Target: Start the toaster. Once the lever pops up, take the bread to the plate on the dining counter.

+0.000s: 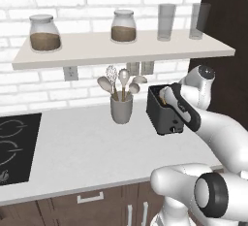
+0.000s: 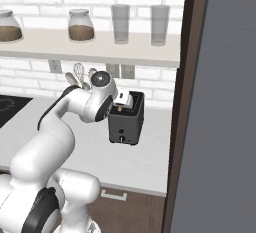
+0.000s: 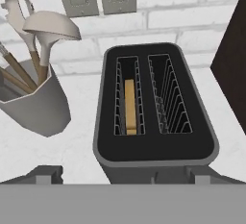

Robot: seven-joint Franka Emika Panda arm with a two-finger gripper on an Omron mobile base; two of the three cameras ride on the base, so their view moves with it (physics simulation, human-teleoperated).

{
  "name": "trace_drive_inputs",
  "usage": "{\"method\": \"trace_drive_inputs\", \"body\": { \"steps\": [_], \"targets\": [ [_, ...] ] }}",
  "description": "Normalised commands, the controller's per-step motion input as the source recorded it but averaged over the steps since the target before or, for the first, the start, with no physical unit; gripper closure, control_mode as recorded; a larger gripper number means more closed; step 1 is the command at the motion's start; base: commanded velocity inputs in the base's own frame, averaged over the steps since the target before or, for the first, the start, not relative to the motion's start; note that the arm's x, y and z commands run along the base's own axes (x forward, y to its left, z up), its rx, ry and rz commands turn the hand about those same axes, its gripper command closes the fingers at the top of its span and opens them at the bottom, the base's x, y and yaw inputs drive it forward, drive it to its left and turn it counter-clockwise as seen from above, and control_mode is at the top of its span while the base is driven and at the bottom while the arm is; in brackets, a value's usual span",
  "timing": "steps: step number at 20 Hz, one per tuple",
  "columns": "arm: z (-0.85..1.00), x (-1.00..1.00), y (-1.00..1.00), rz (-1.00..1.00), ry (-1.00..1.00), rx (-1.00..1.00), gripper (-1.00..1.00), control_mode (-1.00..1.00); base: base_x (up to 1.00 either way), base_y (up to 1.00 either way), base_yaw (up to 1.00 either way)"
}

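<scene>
Tan flat bread [image 3: 129, 105] in boxy toaster [image 3: 156, 148]

White arm bends up from base, elbow high, forearm reaching forward and angled down. Wrist turns hand to look downward. Gripper [image 2: 123, 102] hangs at arm's far end, jaws spread wide, nothing between them. In the left base view the dark-banded hand [image 1: 180, 104] sits low past the rounded wrist joint. Fingertips barely poke up in the hand view.
</scene>
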Motion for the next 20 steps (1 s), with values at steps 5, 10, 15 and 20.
{"method": "trace_drive_inputs", "body": {
  "steps": [5,10,15,20],
  "targets": [
    [0.00,0.00,0.00,0.00,0.00,0.00,-1.00,-1.00,0.00,0.00,0.00],
    [0.00,0.00,0.00,0.00,0.00,0.00,-1.00,-1.00,0.00,0.00,0.00],
    [0.00,0.00,0.00,0.00,0.00,0.00,-1.00,-1.00,0.00,0.00,0.00],
    [0.00,0.00,0.00,0.00,0.00,0.00,-1.00,-1.00,0.00,0.00,0.00]
  ]
}}
